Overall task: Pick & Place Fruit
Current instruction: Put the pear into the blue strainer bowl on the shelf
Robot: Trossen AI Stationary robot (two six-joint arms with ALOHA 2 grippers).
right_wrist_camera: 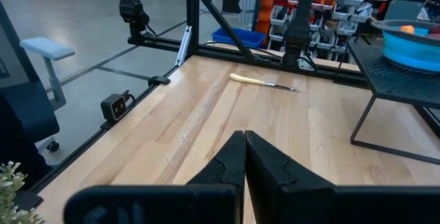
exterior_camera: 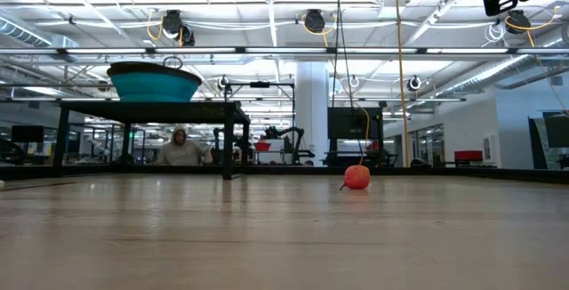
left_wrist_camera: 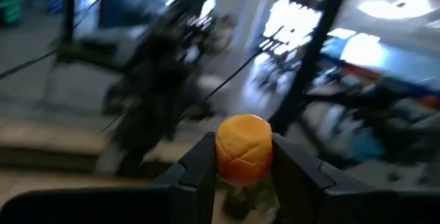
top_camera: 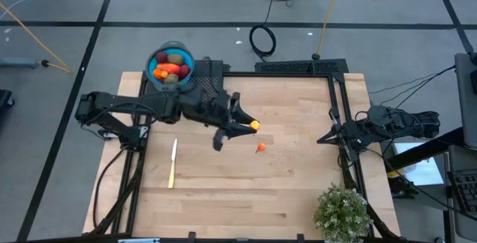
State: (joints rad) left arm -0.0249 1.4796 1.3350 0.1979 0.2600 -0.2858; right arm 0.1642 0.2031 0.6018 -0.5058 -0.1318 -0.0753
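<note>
I see one tiny orange fruit (left_wrist_camera: 243,148) clamped between the fingers (left_wrist_camera: 199,172) of the left gripper (top_camera: 250,127), held above the middle of the wooden table (top_camera: 298,191). A second small orange fruit (top_camera: 261,147) lies on the table just beside that gripper, toward the near edge; in the low view it (exterior_camera: 356,176) rests alone on the boards. The remaining fruit (top_camera: 171,68) sits piled in the blue bowl (top_camera: 185,60) on a dark raised stand (top_camera: 211,71) at the far left corner. A pale knife (top_camera: 173,162) lies on the table nearer the left side. My right gripper (right_wrist_camera: 245,157) waits at the right table edge, fingers pressed together on nothing. A potted plant (top_camera: 342,212) stands at the near right corner.
</note>
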